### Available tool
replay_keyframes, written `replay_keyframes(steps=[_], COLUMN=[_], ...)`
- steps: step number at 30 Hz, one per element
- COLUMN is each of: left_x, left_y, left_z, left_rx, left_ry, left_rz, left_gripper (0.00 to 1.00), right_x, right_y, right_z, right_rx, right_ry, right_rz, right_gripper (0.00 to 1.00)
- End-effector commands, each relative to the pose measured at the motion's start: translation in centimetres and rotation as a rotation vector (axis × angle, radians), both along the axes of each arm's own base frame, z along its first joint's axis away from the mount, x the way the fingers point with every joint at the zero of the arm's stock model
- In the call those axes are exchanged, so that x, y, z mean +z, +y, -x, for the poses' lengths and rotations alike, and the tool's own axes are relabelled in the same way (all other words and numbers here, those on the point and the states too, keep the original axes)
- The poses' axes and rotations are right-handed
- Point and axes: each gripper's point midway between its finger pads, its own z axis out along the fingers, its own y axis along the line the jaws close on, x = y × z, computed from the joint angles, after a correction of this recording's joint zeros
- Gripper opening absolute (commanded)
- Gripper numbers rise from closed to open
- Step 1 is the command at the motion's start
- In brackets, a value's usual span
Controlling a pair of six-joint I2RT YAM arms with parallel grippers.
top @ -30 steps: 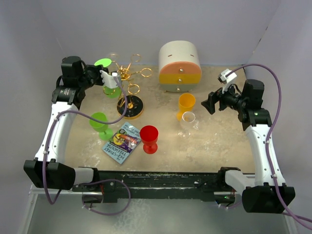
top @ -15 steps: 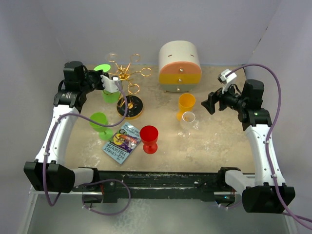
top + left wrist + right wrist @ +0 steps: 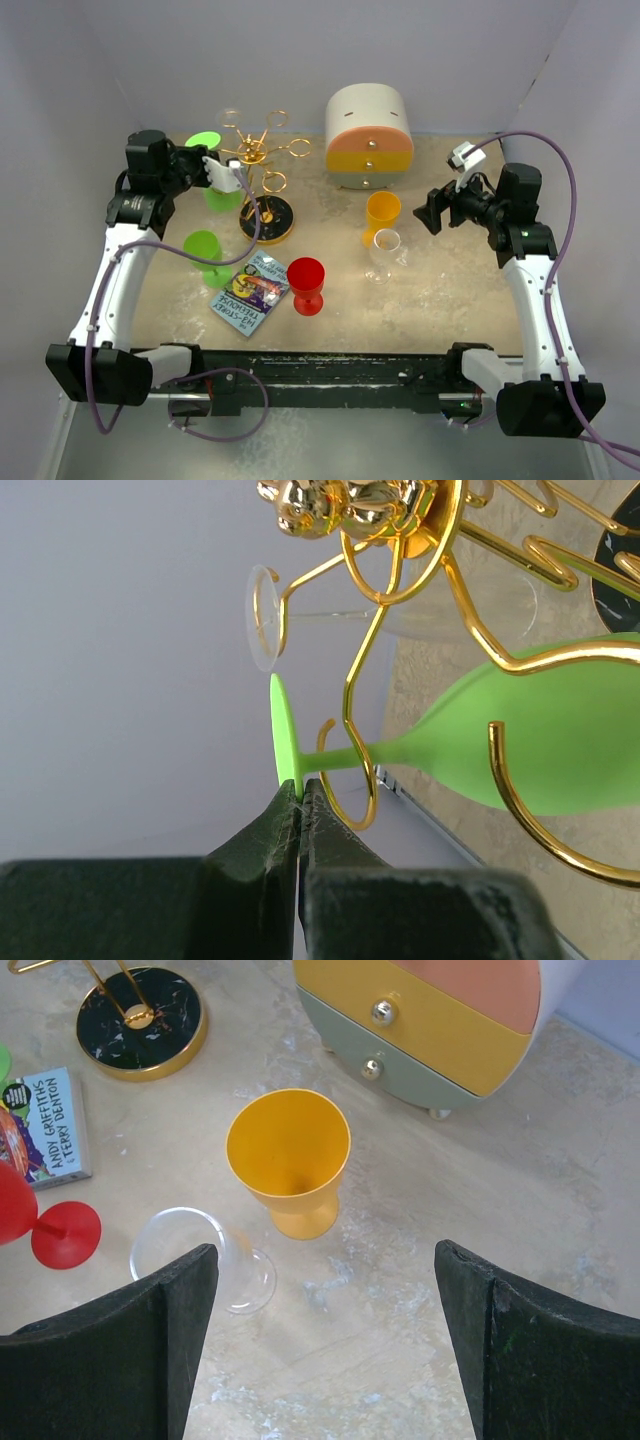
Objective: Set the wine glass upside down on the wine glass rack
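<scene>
Left gripper (image 3: 300,798): jaws are pressed together on the rim of the green glass's (image 3: 520,735) foot. The thin disc is pinched edge-on between the two fingertips; nothing else is held.

Green glass: it is held up at the left side of the rack (image 3: 250,152), off the table (image 3: 440,290). In the top view the foot is seen above and the bowl below, so the glass is carried upside down. From the wrist camera the stem runs off to the right from the foot, with the bowl at the far end. The stem is crossed by one of the rack's gold hooked loops, just beyond the foot. Whether it is seated in that loop cannot be told. A second gold arm curves across the front of the bowl.

Hung clear glass (image 3: 400,610): it is seen on the next arm of the rack, its foot just beside the green foot but apart from it.

Right gripper (image 3: 322,1260): jaws are spread wide and nothing is between them. It is held above the right side of the table, well apart from the rack.

On the table, upright:
- an orange glass (image 3: 288,1155)
- a clear glass (image 3: 195,1255) just beside it
- a red glass (image 3: 306,282)
- a second green glass (image 3: 205,255)

A book (image 3: 250,293) lies flat between the last two. A drawer box (image 3: 370,135) stands at the back.
</scene>
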Motion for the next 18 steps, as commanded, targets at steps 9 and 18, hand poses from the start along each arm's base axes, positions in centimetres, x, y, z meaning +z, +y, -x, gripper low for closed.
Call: replay_keyframes(steps=[9, 18], left_x=[0.2, 0.3], left_y=[1.2, 1.7], left_z=[0.5, 0.9], left_rx=[0.059, 0.081], left_ry=[-0.038, -0.031], left_rz=[-0.038, -0.047], left_gripper=[0.01, 0.06], right_x=[0.4, 0.2], right_y=[-0.5, -0.6], right_z=[-0.4, -0.5], right_rx=[-0.017, -0.025], right_ry=[-0.029, -0.024], right_rz=[0.017, 0.02], right_gripper=[0.92, 0.92])
